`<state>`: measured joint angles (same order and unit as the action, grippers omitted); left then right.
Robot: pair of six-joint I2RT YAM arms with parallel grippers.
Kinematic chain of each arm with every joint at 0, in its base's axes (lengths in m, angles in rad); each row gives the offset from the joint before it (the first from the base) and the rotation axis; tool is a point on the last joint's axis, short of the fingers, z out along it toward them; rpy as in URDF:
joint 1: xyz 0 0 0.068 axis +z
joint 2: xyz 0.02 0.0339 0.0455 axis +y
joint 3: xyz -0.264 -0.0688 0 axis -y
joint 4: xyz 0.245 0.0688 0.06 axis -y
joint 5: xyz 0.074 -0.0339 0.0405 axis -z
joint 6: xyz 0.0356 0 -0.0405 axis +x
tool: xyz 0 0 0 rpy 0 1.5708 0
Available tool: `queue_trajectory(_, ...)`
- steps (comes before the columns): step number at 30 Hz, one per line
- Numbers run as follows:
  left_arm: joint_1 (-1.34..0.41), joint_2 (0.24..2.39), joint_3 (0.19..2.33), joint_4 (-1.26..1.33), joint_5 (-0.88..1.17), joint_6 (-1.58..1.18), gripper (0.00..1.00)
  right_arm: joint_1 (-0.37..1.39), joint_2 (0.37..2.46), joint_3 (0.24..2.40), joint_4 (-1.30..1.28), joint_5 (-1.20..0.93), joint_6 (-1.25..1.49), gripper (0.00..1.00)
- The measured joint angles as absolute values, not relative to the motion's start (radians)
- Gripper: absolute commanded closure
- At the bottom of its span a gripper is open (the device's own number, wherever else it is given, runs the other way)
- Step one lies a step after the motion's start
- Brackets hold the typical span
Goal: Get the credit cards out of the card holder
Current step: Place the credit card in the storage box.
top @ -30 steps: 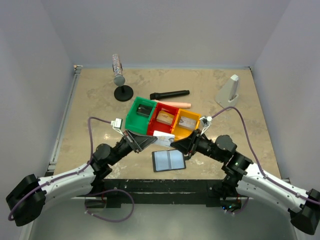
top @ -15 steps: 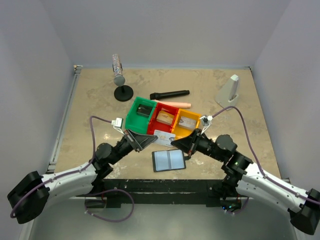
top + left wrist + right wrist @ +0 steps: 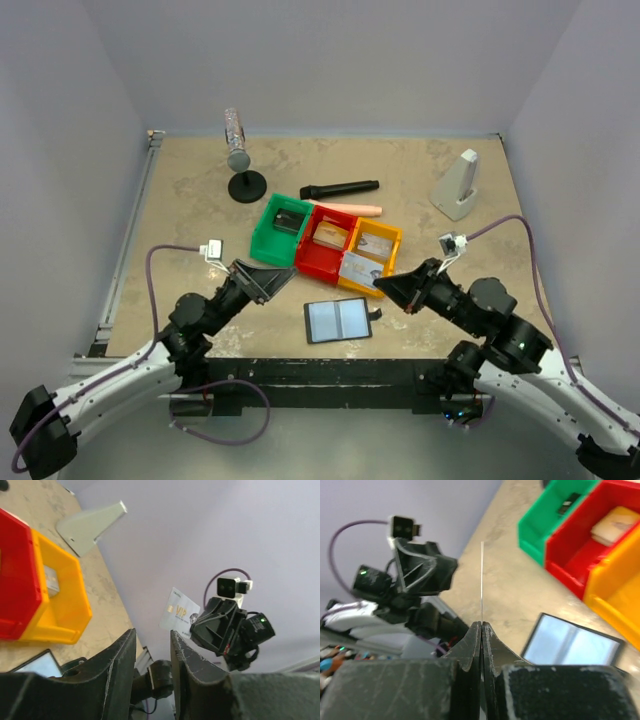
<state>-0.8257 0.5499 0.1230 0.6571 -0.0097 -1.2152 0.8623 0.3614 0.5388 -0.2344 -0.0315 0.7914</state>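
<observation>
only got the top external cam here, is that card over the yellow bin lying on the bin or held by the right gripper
observer: held. in the right wrist view the right gripper is shut on the credit card, which sticks straight out from its fingertips, edge-on to that camera.
operator: ok, left gripper carrying anything
observer: no. the left wrist view shows the left gripper open, with nothing between its fingers.
operator: any print on the card
observer: the left wrist view sees its face: pale, with VIP printed on it.
</observation>
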Motion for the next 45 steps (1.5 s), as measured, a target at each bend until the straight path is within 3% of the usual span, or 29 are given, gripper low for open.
queue_trajectory(6,-0.825,0.445,0.157,0.398,-0.088,-1.166,0.67,0.785,0.422,0.632,-0.464,0.092,0.754,1.0)
queue_trajectory(19,-0.825,0.41,0.158,0.221,-0.091,-1.159,0.68,0.483,0.771,0.655,-0.509,-0.093,0.751,1.0)
queue_trajectory(45,-0.825,0.434,0.158,0.199,-0.082,-1.139,0.68,0.39,1.242,0.861,-0.372,-0.141,0.744,1.0)
